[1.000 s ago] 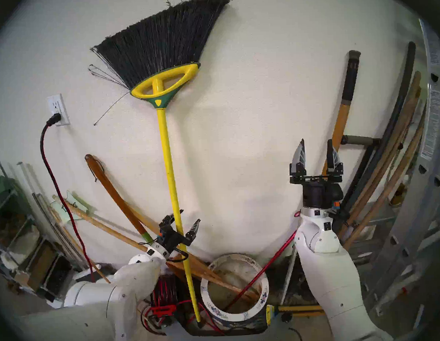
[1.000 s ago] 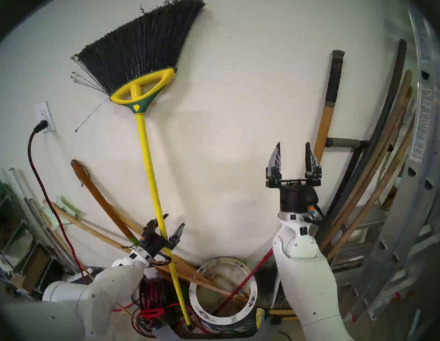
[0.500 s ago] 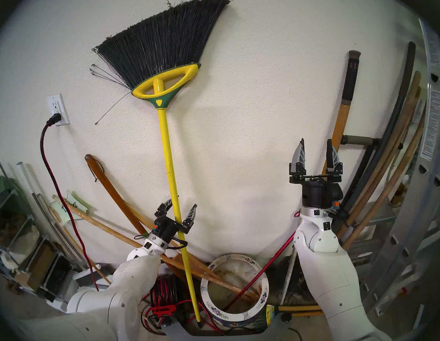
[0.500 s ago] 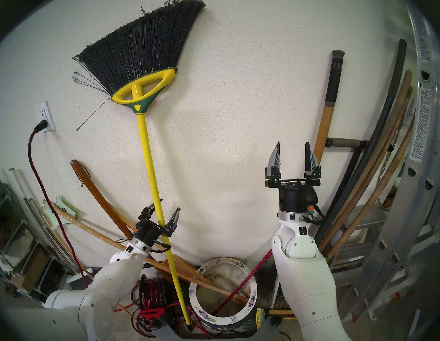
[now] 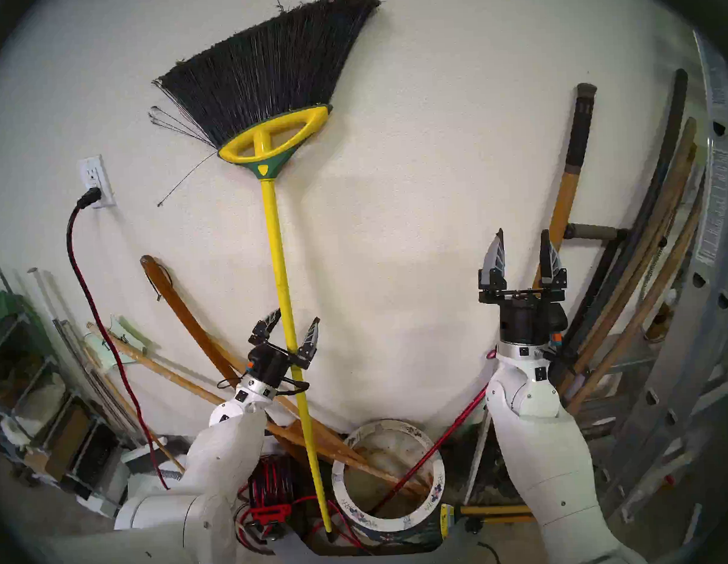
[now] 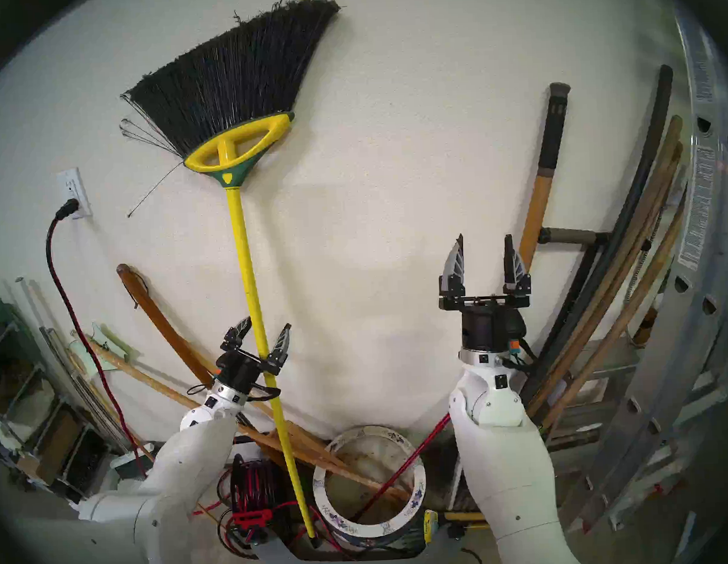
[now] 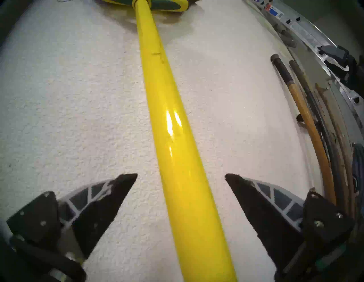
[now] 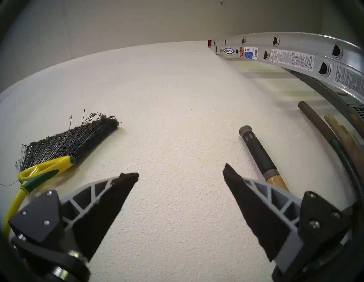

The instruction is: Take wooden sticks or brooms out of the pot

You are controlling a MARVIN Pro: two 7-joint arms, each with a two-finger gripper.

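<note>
**Yellow broom pole stands between the spread fingers of the left claw**

The broom (image 5: 278,254) leans against the white wall (image 5: 412,181) with its black bristles up and its yellow pole running down. The lower tip of the pole rests outside the pot (image 5: 390,520), just to the left of its flowered rim, between the pot and the red-and-black cord reel (image 5: 271,483).

The left claw (image 5: 294,320) is released: its two fingers are spread wide, and the pole passes through the gap between them. In the left wrist view the pole (image 7: 177,149) runs up the middle, and wall shows on both sides between the pole and each finger (image 7: 110,195), so they do not touch it there.

The right claw (image 5: 521,243) is also released and holds nothing. It points up, well to the right of the broom, in front of the bare wall.

Inside the pot lie brown wooden poles (image 5: 362,463), which lean out to the left, and a thin red rod (image 5: 420,468), which leans out to the right.
</note>
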